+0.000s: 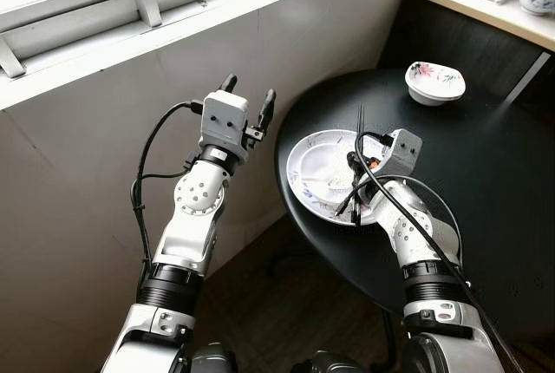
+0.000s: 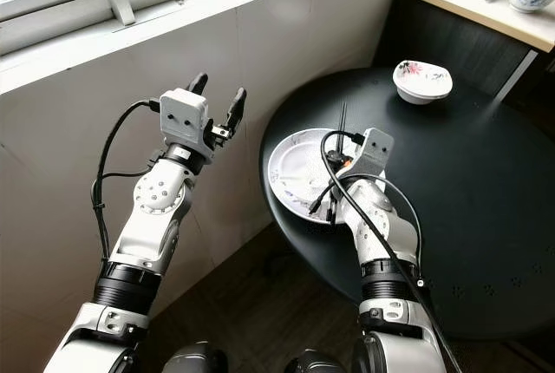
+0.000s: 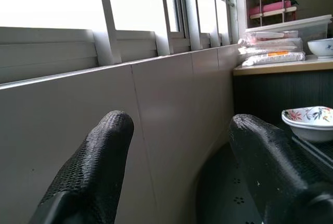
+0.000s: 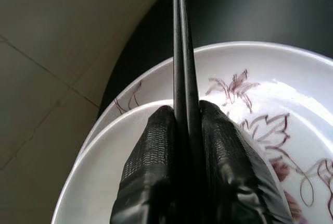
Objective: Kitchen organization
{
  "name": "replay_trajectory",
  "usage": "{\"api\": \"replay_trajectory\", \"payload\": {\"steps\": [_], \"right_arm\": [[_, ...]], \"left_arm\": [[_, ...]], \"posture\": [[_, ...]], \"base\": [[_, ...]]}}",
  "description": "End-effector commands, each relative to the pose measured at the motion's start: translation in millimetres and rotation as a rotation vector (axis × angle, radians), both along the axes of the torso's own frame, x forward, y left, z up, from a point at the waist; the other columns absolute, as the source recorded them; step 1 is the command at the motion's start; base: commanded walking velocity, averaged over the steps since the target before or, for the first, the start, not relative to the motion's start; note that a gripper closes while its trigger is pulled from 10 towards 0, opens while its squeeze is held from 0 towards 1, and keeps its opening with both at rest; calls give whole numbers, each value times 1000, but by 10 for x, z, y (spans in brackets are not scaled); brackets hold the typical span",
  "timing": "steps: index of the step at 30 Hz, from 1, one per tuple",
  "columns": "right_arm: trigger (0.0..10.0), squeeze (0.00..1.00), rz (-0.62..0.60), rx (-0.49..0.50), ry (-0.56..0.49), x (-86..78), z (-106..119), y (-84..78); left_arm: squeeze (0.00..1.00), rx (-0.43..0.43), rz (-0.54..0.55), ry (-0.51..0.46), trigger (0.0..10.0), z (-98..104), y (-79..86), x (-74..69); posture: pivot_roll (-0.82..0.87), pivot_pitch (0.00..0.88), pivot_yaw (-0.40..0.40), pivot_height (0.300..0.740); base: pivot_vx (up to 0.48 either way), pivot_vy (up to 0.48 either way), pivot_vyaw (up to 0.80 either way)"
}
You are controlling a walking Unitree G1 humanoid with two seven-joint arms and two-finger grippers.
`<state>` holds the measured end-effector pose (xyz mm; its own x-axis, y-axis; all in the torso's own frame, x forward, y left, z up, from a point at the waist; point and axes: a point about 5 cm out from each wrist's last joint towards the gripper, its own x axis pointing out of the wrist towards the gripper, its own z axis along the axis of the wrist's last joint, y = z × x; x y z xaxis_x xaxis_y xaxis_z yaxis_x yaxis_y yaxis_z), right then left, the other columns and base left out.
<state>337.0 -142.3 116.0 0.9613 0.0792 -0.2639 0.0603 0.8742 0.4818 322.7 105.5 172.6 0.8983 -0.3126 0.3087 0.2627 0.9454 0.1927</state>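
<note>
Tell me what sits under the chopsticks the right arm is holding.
The right tool is shut on the black chopsticks, which reach over stacked white floral plates on the round black table. The tool and arm cover part of the plates, so anything lying there cannot be seen.

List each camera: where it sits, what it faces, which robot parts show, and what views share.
Left eye, right eye: head, looking down at the table, plate, bowl; both arms show.
Left wrist: faces the wall along the open left gripper; shares the bowl.
Right wrist: looks along the right gripper, shut on chopsticks; shares the plate.
</note>
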Motion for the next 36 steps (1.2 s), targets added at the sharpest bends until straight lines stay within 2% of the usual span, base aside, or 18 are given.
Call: {"api": "replay_trajectory", "payload": {"steps": [1,2,3,5,11,15,18,28,36], "right_arm": [[0,0,-12,-27,-109,20,177,-25],[0,0,-12,-27,-109,20,177,-25],[0,0,1,-101,-232,21,343,-14],[0,0,8,-191,-335,4,464,2],[0,0,14,-269,-475,-45,603,40],[0,0,15,-281,-481,-47,592,42],[0,0,7,-292,-489,-51,574,34],[0,0,2,-298,-507,-58,565,43],[0,0,6,-303,-514,-67,548,63]], "left_arm": [[0,9,0,2,10000,8,-8,8],[0,9,0,2,10000,8,-8,8],[0,8,1,2,10000,7,-8,8],[0,4,2,0,10000,9,-7,8],[0,-27,-10,12,10000,17,-24,13],[0,-31,-13,10,10000,22,-38,9],[0,-68,-17,10,10000,43,-43,7],[0,-72,-14,12,10000,46,-26,11],[0,-71,-19,16,10000,40,-30,8]], "posture": [[6,0,-62,740],[6,0,-62,740],[6,0,-62,740],[6,0,-62,740],[6,0,-64,740],[6,0,-64,740],[6,0,-64,740],[7,0,-63,740],[7,0,-61,740]], "base": [[0,0,0],[0,0,0],[0,0,0],[0,0,0],[0,0,0],[0,0,0],[0,0,0],[0,0,0],[-256,0,0]]}}
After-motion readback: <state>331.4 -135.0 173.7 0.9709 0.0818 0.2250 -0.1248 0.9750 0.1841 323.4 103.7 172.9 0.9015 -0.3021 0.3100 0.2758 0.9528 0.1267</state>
